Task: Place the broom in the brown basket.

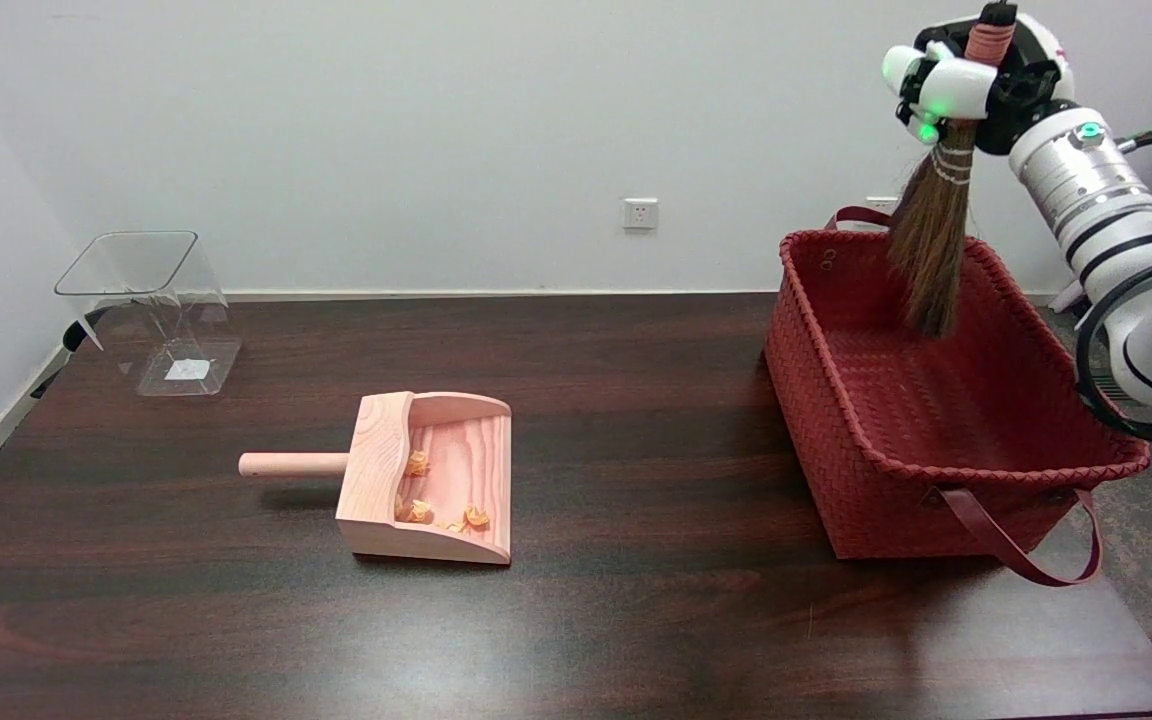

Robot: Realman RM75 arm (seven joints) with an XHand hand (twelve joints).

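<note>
Head view: right hand [966, 75] gripping bristly straw broom [931, 245], brush tip seemingly hanging inside woven reddish-brown basket [806, 400]

Plain office or lab, white wall [436, 120], socket [640, 213], dark table [636, 620]

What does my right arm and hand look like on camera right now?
The right hand is black and white with a green light glowing on it. The right arm is glossy white with silver ribbed segments, black bands at the joints and a small green indicator.

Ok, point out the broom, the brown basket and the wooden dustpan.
broom [928, 255], head view, on the bristles.
brown basket [804, 400], head view, on its left outer wall.
wooden dustpan [466, 450], head view, on the pan floor.
</note>
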